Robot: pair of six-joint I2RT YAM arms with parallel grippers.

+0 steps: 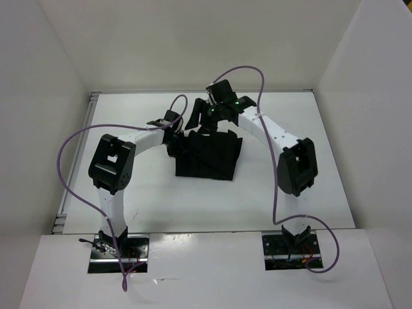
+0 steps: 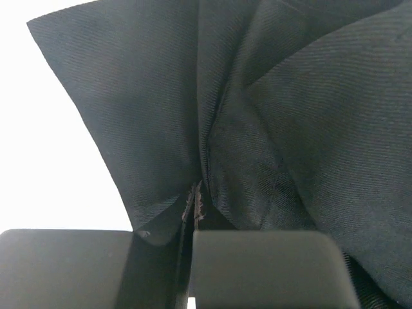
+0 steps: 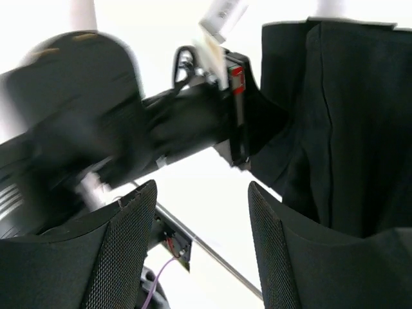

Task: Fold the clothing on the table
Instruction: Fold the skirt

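The left fingers are pinching the black soft fabric garment on the flat white surface; the right fingers are standing apart, empty.

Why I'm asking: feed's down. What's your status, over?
Left gripper shut on clothing. Right gripper open, empty. Clothing bunched on table. Nothing in the way.

Plain black soft fabric garment: fine diagonal twill seen close up. Flat smooth white tabletop, white walls. Arm links white, joints black, cables purple. Green light noted at garment's 1 o'clock. Right gripper fingers covered in dotted black mesh.
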